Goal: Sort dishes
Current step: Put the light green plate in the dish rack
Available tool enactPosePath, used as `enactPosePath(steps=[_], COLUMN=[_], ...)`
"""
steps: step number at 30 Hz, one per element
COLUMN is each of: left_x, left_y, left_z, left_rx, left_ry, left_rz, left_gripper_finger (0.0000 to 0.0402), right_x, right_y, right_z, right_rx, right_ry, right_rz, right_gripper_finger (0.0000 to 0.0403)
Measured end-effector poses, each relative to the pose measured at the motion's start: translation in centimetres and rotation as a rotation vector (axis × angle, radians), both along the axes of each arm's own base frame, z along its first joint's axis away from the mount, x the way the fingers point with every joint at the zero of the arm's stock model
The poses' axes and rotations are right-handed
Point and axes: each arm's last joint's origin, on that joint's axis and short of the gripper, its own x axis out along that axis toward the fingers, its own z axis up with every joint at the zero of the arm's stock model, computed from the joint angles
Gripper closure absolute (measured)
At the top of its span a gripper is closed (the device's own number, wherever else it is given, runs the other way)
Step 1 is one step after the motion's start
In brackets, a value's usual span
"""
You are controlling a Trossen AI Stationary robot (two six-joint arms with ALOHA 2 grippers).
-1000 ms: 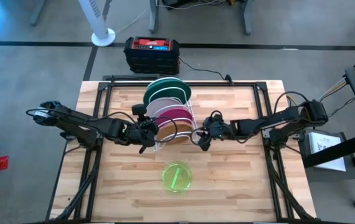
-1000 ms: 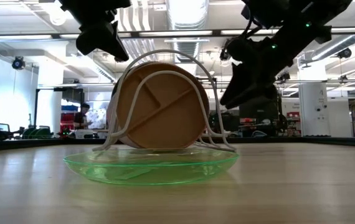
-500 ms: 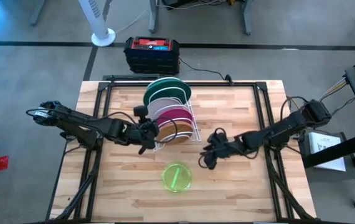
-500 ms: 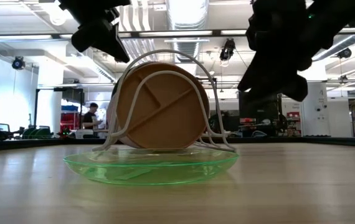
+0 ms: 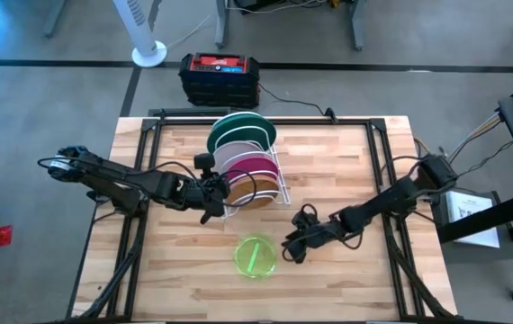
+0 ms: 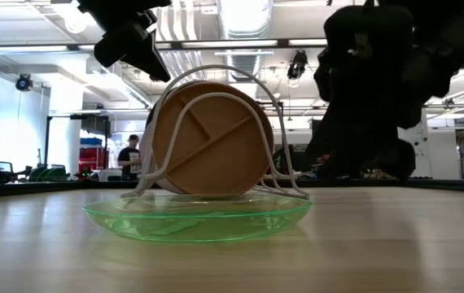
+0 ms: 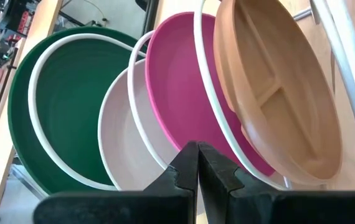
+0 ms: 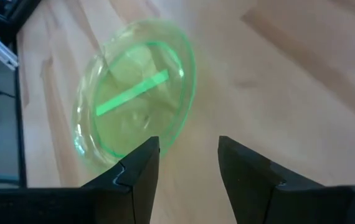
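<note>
Right gripper [image 5: 291, 250], fingers apart and empty, is held just beside the lime-green plate [image 5: 256, 256], which lies flat on the counter [image 5: 346, 162] in front of the dish rack [image 5: 274, 184]. For a sound grasp, the near rim should be straddled by the lowered fingers before closing. Left gripper [image 5: 208, 196], fingers together, is parked at the rack beside the brown plate [image 5: 243, 192]. Compared with a second earlier, the right arm is seen moved from the rack to the lime-green plate.
</note>
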Motion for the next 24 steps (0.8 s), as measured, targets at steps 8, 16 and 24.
enactPosePath(steps=[8, 16, 24], left_x=[0.0, 0.1, 0.1], left_y=[0.0, 0.0, 0.0], left_z=[0.0, 0.1, 0.1], left_rx=[0.000, 0.001, 0.003], left_ry=[-0.002, -0.009, -0.012], left_rz=[-0.001, -0.004, -0.005], left_gripper_finger=[0.0401, 0.0401, 0.0401], right_x=[0.5, 1.5, 3.4], right_y=[0.2, 0.1, 0.0], right_z=[-1.8, -2.1, -2.3], right_rx=[0.010, -0.008, -0.049], right_ry=[0.010, -0.034, -0.009], right_rz=[-0.005, 0.033, 0.118], right_gripper_finger=[0.0242, 0.0239, 0.0249])
